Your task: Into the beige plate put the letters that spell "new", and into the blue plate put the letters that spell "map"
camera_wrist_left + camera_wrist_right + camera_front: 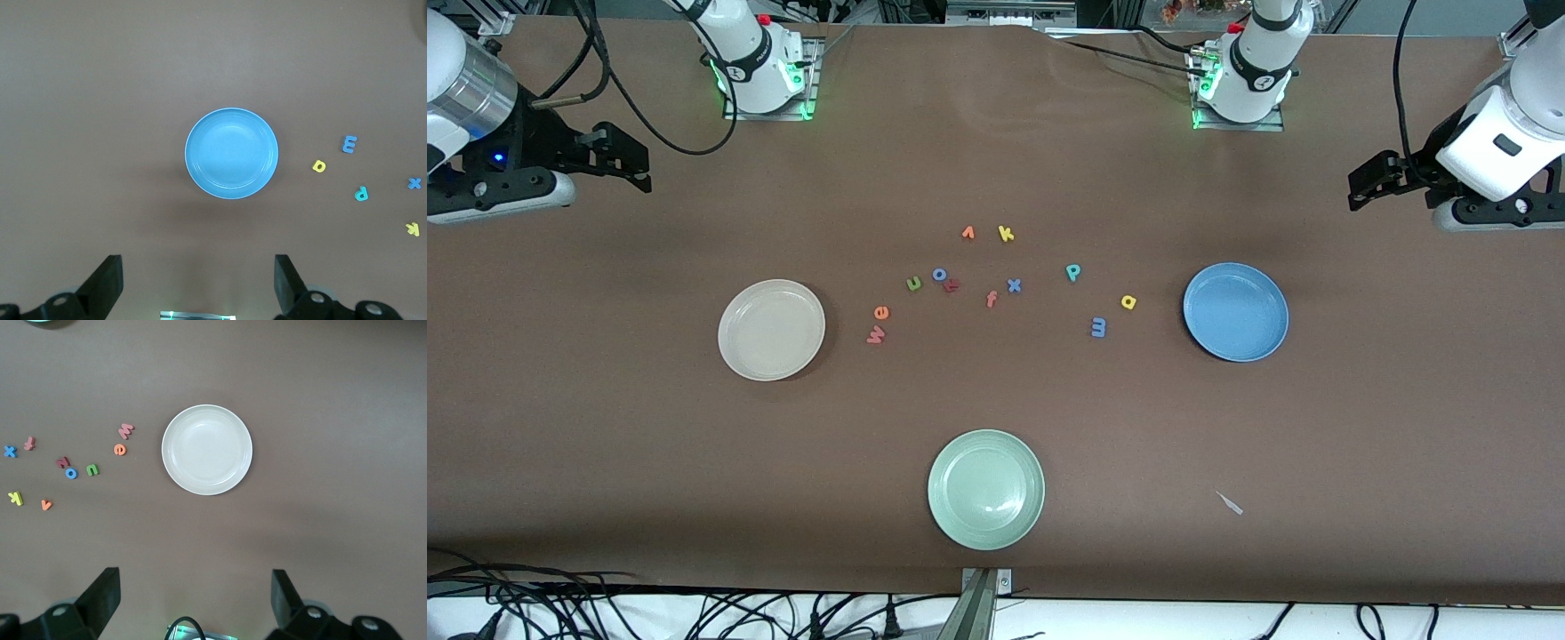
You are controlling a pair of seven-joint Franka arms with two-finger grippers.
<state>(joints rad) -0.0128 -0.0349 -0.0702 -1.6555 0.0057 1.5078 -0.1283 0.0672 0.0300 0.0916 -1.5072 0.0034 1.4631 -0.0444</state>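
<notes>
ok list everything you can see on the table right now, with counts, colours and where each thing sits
beige plate: one, cream, toward the right arm's end.
blue plate: one, medium blue, toward the left arm's end.
green plate: one, pale green, nearest the front camera.
n, e, w: green n, orange e, salmon w, on the table beside the beige plate.
m, a, p: blue m, yellow a, teal p, on the table beside the blue plate.
other letters: six, between the two groups: orange v, yellow k, blue o, dark red letter, salmon f, blue x.
left pincer: open, over the blue plate's end.
right pincer: open, over the beige plate's end.
</notes>
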